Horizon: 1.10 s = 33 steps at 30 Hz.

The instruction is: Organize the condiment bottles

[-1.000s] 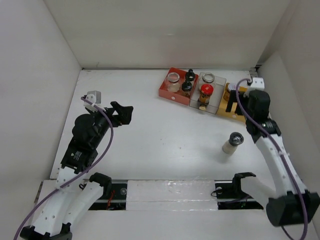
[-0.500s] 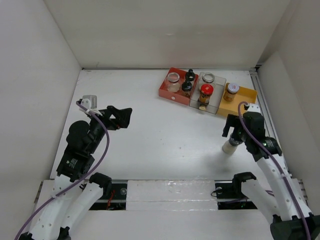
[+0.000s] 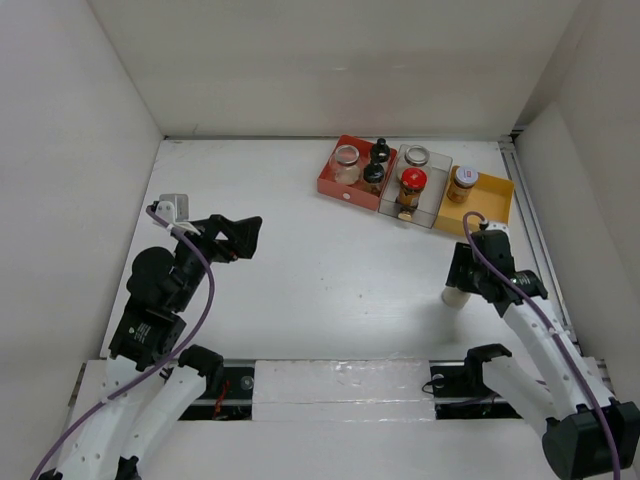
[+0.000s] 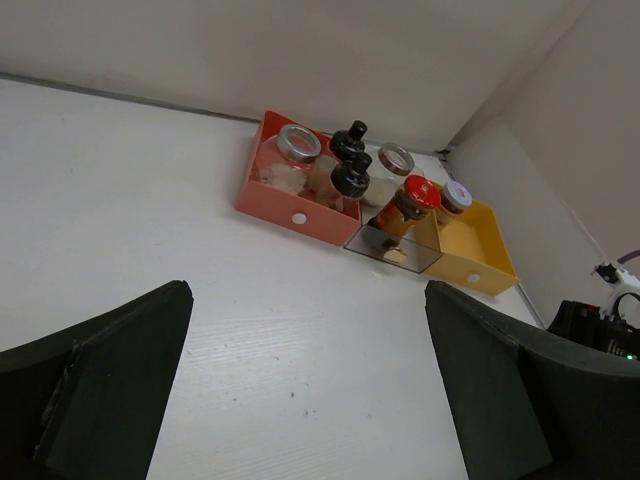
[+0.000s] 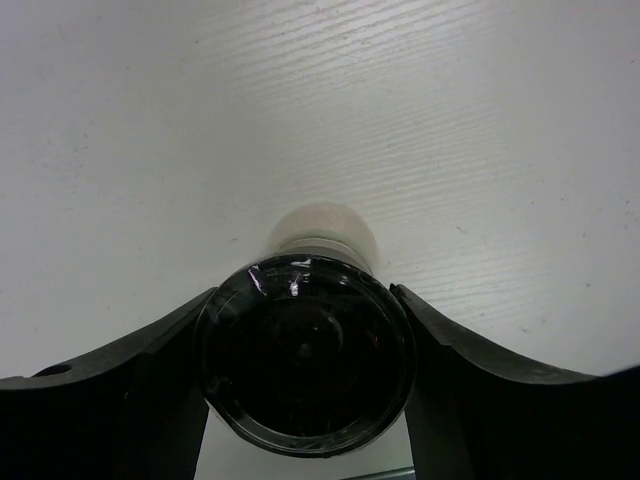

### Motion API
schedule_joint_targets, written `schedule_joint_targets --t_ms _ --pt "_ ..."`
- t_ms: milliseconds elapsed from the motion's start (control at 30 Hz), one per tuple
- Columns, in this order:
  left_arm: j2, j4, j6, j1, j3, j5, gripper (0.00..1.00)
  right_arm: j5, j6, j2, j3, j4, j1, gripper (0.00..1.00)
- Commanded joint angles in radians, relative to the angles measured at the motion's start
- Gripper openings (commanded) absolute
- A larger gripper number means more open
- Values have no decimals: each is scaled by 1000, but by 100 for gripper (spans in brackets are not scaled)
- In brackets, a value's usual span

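Finding: within the last second the right gripper (image 3: 463, 276) has left the yellow square tray (image 3: 491, 196) at upper right and come down at right of centre over the pale glass bottle with a black cap (image 3: 455, 296), which stands alone on the white tabletop (image 3: 330, 270). The wrist view shows its fingers (image 5: 120, 400) close on both sides of the cap; whether they actually clamp it, I cannot tell.

Assessment: the amber jar with a silver cap (image 3: 462, 183) now stands in the yellow tray, so this looks like the last loose bottle.

Surroundings: the red square tray (image 3: 330, 188) holds three bottles and the clear square tray (image 3: 436, 192) two. The yellow tray has free floor, and nothing stands between it and the bottle. The left gripper (image 3: 250, 236) hangs wide open and empty at centre left, well apart.
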Motion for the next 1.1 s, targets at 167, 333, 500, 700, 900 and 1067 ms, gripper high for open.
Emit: schedule_joint_targets --t_ms 167,333,500,700,900,1067 --pt "-8 31 1 -5 42 -7 99 97 -54 -11 105 142 23 32" --pt "24 31 1 -5 42 2 99 171 -176 115 384 243 0 35" --pt "44 31 1 -5 42 2 99 129 -264 375 564 392 -124 35" --pt "84 22 10 -5 33 -27 99 -16 -273 625 694 493 -290 35" --pt "135 22 10 -5 33 -38 99 -125 -273 802 766 515 -370 35" --pt "167 22 10 -5 42 -38 99 -173 -240 932 757 563 -393 36"
